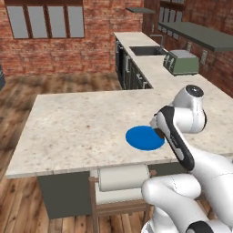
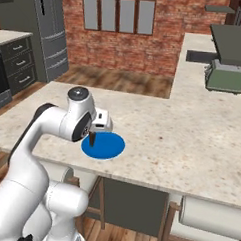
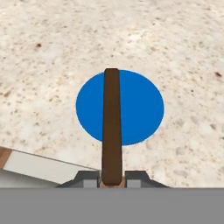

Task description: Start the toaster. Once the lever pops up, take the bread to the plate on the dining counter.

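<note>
Rising from the base, folding at the elbow and reaching forward, with the wrist bending so the hand is pointing down. Gripper [image 2: 92, 137] hanging low, just above the worktop [image 2: 191, 141], fingers pointing downward. Jaws closing tight on the bread [image 3: 112, 127], pinching it edge-on between the two dark fingertips [image 3: 87, 178] so the slice is sticking straight out beyond them. Upper arm leaning back, forearm sloping down toward the hand.

A bright blue plate [image 1: 144, 138] lies on the beige speckled tabletop [image 1: 77, 123]. The white arm [image 1: 182, 136] bends over the plate's right edge. A sage-green toaster [image 1: 181, 62] sits far back, beside the sink [image 1: 146, 50].
</note>
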Controlling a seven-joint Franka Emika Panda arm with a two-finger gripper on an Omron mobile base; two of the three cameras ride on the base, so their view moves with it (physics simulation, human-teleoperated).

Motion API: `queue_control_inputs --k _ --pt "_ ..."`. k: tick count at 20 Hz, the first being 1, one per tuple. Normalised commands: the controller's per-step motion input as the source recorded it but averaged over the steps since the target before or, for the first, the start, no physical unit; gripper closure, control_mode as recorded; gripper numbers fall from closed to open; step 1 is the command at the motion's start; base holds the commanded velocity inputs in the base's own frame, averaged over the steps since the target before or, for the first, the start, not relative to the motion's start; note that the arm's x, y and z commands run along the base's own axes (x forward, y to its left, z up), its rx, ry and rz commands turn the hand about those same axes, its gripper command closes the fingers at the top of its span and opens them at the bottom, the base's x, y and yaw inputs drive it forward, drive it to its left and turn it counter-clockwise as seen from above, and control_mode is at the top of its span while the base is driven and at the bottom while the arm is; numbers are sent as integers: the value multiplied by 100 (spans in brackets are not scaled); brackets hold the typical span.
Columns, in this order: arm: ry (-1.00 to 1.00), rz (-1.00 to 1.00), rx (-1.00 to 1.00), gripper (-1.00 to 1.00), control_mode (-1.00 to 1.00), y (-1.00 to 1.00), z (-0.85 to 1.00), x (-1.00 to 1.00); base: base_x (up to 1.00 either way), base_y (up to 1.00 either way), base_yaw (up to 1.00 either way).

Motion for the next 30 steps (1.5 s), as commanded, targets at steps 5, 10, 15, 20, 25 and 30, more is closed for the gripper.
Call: queue_control_inputs --k 5,10,15,20,25,30 --pt "0 0 0 100 -100 0 -29 35 0 0 0" --pt "0 0 0 100 -100 0 -14 38 0 0 0" --pt "3 0 0 100 -100 0 -21 37 0 0 0" --pt "11 0 0 100 -100 0 -25 17 0 0 0" --pt "7 0 0 100 -100 0 -19 10 0 0 0" --pt "2 0 0 100 -100 0 -15 17 0 0 0"
